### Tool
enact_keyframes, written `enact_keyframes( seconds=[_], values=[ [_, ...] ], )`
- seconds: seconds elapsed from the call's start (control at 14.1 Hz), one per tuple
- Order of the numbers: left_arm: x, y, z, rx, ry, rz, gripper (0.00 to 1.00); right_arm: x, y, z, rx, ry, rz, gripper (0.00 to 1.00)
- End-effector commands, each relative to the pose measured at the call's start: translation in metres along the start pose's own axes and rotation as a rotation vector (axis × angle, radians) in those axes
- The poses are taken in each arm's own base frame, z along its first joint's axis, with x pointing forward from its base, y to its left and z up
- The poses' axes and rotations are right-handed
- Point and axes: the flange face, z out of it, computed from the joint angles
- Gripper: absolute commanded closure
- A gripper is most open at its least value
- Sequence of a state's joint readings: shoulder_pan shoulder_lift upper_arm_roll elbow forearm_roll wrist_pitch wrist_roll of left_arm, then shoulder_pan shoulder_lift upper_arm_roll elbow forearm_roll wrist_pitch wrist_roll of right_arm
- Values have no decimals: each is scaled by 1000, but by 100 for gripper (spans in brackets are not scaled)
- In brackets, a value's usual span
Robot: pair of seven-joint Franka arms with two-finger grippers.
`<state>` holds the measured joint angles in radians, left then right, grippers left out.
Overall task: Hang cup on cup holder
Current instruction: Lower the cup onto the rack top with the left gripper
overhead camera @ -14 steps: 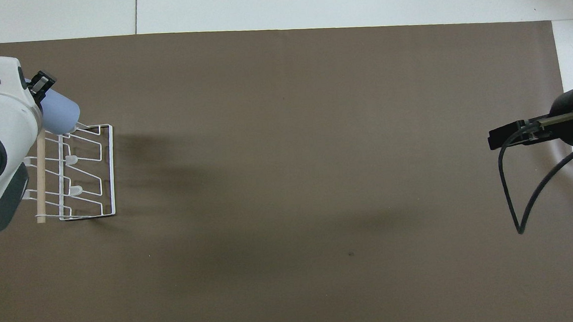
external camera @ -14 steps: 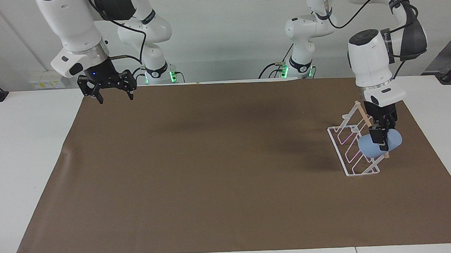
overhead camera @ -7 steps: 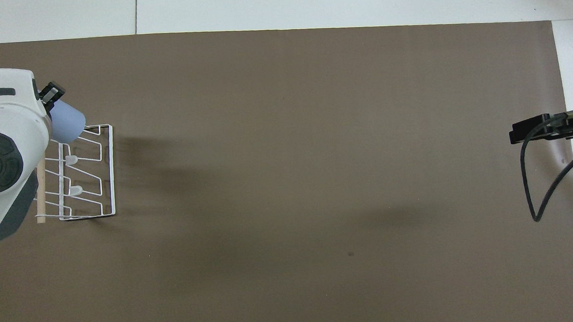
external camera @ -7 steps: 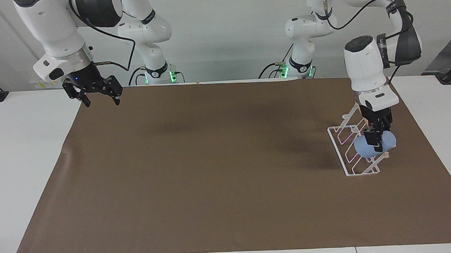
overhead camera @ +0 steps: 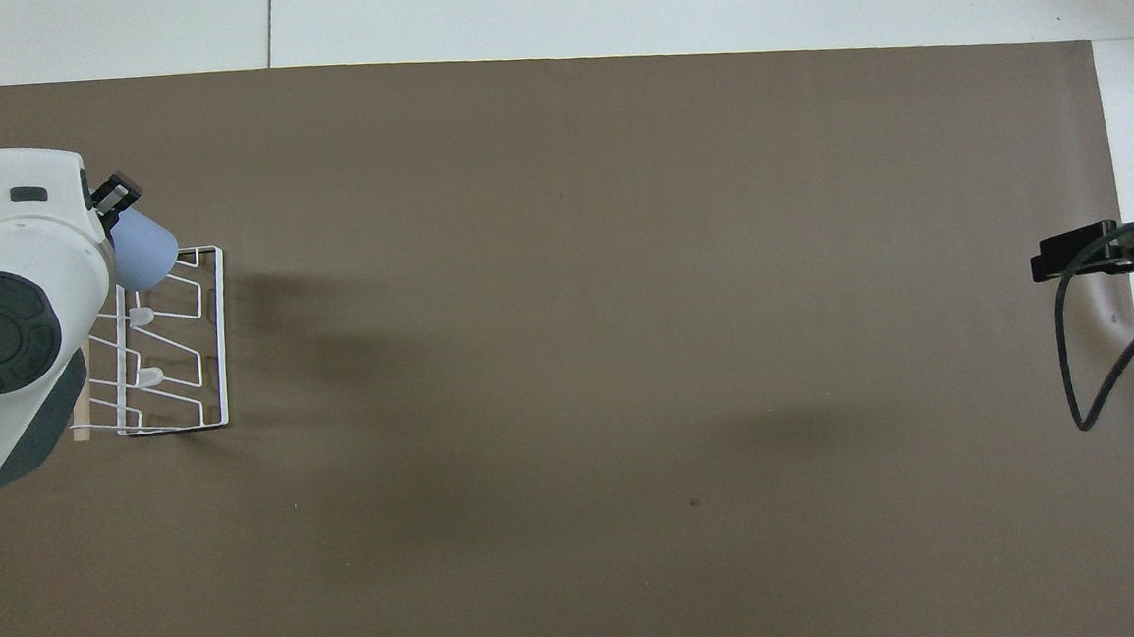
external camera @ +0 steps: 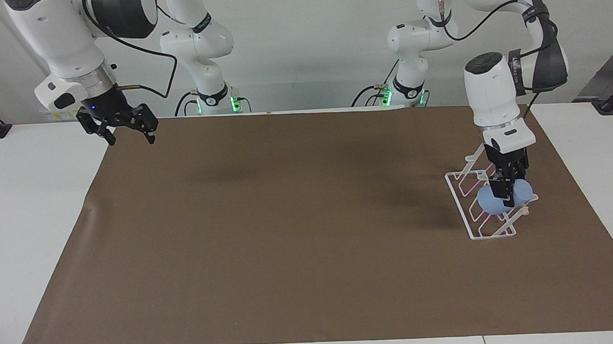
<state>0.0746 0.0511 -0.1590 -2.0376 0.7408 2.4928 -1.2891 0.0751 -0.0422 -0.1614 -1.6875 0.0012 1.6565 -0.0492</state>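
The light-blue cup [external camera: 492,203] [overhead camera: 145,258] lies tilted on its side, with my left gripper [external camera: 507,197] shut on it from above. It rests against the cup holder [external camera: 474,225] [overhead camera: 218,330], a white wire rack, at the rack's end that is farther from the robots. I cannot tell whether a prong is inside the cup. The left arm's white wrist [overhead camera: 6,313] hides most of the rack's wooden rod [overhead camera: 82,432] in the overhead view. My right gripper [external camera: 128,133] hangs open and holds nothing, above the middle of the mat's short edge at the right arm's end.
A brown mat [external camera: 288,220] covers most of the white table [external camera: 20,208]. The rack's other looped prongs [overhead camera: 147,376] carry nothing. The right arm's black cable [overhead camera: 1072,366] hangs over the mat's edge.
My left gripper has come down with the cup and brought it closer against the rack. My right gripper has drawn back toward the right arm's end of the table.
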Motion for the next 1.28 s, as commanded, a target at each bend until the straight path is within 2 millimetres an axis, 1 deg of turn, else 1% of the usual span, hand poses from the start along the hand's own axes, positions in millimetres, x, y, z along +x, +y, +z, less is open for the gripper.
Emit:
enact_keyframes(
  seconds=[0.0,0.28,0.43,0.57,0.71,0.85,0.99,1.06,1.21],
  values=[
    [-2,-7,-7,-11,28,7,0,0,3,2,24,14,22,0],
    [6,-2,-10,-22,40,8,0,1,9,1,24,33,31,0],
    [15,3,-18,-14,53,34,0,1,8,3,24,28,30,0],
    [18,4,-22,-8,50,67,0,1,8,3,24,27,31,0],
    [20,6,-27,-8,27,41,0,1,7,3,24,27,33,0],
    [26,13,-40,-5,-30,-5,0,1,4,0,24,34,30,0],
    [41,14,-59,15,-119,59,0,-6,3,-10,27,40,23,0],
    [48,15,-71,8,-173,106,0,-6,4,-10,27,40,25,0],
    [67,11,-93,-1,-252,164,0,-6,3,-10,27,40,23,0]
  ],
)
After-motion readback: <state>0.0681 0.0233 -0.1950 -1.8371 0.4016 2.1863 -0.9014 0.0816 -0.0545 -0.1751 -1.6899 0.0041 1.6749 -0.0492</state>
